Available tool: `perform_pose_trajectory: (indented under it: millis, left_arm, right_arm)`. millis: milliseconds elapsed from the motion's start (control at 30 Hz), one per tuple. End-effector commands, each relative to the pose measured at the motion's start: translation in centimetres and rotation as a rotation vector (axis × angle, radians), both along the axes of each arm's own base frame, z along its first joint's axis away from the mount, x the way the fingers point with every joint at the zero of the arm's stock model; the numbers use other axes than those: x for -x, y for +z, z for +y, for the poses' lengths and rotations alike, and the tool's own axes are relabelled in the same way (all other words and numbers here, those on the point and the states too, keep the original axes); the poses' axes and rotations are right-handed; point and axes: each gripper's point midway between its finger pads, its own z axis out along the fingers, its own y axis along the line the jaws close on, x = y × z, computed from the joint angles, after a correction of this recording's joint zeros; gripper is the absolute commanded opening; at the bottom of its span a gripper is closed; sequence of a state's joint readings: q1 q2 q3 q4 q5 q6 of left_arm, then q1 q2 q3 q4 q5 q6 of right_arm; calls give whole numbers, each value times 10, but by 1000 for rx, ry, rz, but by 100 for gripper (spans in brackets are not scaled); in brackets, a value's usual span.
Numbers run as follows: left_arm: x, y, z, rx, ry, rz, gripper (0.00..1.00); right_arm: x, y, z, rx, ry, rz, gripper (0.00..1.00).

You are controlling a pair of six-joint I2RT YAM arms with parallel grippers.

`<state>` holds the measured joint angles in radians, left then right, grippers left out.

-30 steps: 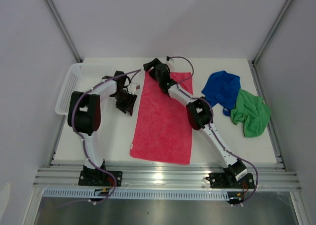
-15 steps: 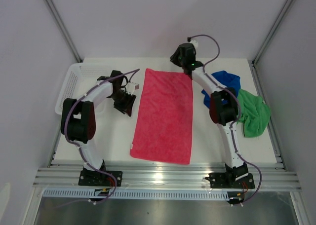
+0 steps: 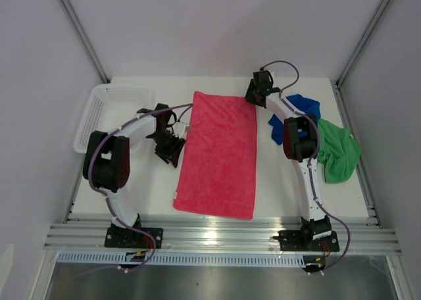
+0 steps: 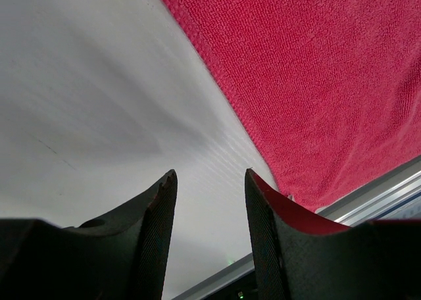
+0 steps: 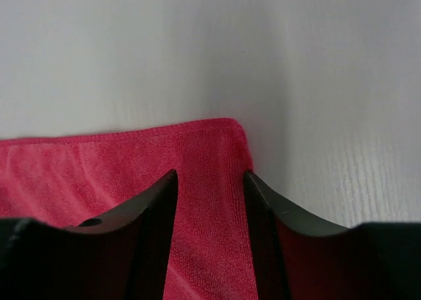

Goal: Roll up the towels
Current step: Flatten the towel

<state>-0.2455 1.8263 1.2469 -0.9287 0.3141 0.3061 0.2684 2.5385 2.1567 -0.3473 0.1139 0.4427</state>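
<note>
My left gripper [image 4: 209, 178] is spread and empty, just beside the left edge of the flat pink-red microfibre towel [image 3: 220, 152]. I see my right gripper [image 5: 209, 175] spread over that towel's far right corner, pinching nothing.

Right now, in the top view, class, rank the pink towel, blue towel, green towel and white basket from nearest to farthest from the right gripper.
From the right gripper:
1. Pink towel, its far right corner at the gripper.
2. Blue towel, just to the right.
3. Green towel, farther right, towards the near edge.
4. White basket, far left.
</note>
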Motion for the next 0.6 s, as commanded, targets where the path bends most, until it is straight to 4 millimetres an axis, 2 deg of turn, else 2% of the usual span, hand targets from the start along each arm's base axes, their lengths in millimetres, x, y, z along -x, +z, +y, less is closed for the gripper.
perform_pose_trajectory:
  millis: [0, 100, 167, 200, 333, 467, 567]
  left_arm:
    - [4, -4, -5, 11, -2, 16, 49]
    - [5, -8, -4, 7, 6, 27, 49]
    - [7, -8, -5, 9, 5, 30, 49]
    - [9, -9, -4, 9, 5, 36, 49]
    - [11, -12, -4, 7, 4, 45, 50]
    - [11, -13, -6, 12, 5, 50, 49]
    - [11, -9, -7, 23, 3, 43, 50]
  right_arm:
    - [3, 0, 11, -25, 53, 12, 47]
    - [5, -16, 4, -9, 25, 40, 38]
    - [5, -21, -4, 12, -12, 48, 24]
    - [6, -24, -8, 23, -32, 53, 22]
    - [0, -28, -20, 31, -74, 49, 19]
    - [-8, -23, -29, 47, -102, 51, 19]
    - [-16, -3, -28, 35, -91, 9, 22]
